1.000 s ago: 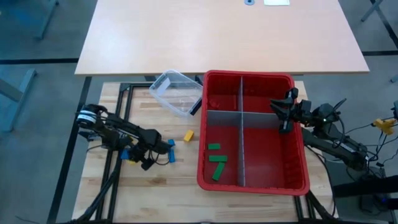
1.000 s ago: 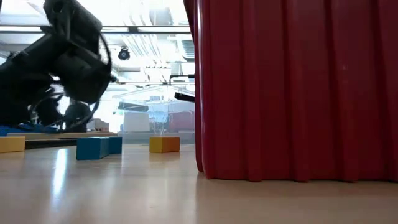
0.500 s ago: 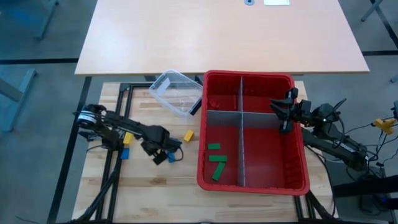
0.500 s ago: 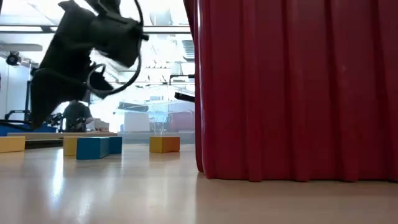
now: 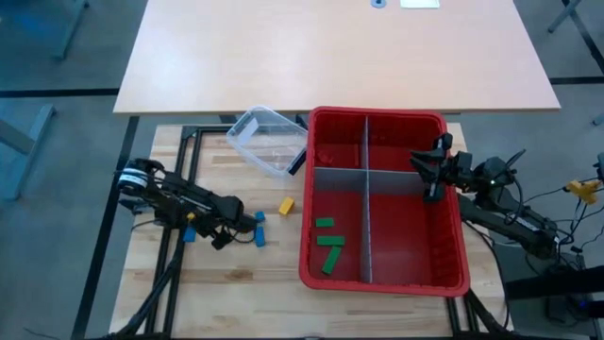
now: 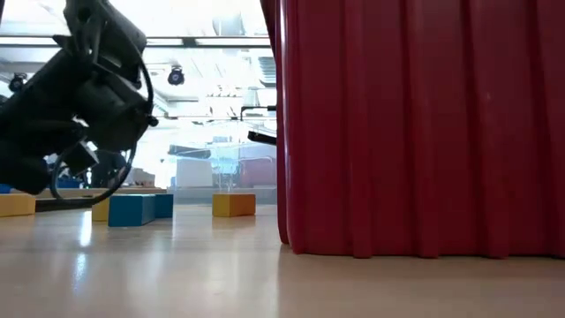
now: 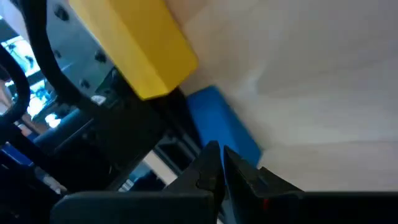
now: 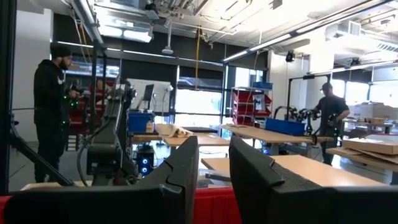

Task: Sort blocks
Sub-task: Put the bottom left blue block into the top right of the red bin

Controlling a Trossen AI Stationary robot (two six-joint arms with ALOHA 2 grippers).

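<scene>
Left pincer (image 5: 225, 236), fingers nearly together and empty, sits left of the red bin (image 5: 451, 281) among loose blocks (image 5: 260, 239). They look light, stiff, slick; best pinched across flat sides. Right pincer (image 5: 431, 176), narrowly parted, waits over the bin.

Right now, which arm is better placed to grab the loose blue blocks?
Left. Its gripper is low on the table beside the blue blocks, outside the red bin. The right gripper hovers over the bin's far compartment.

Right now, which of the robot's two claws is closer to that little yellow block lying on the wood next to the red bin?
The left. The left gripper hangs low over the table near the yellow block. The right gripper is over the red bin, across its grey dividers.
</scene>
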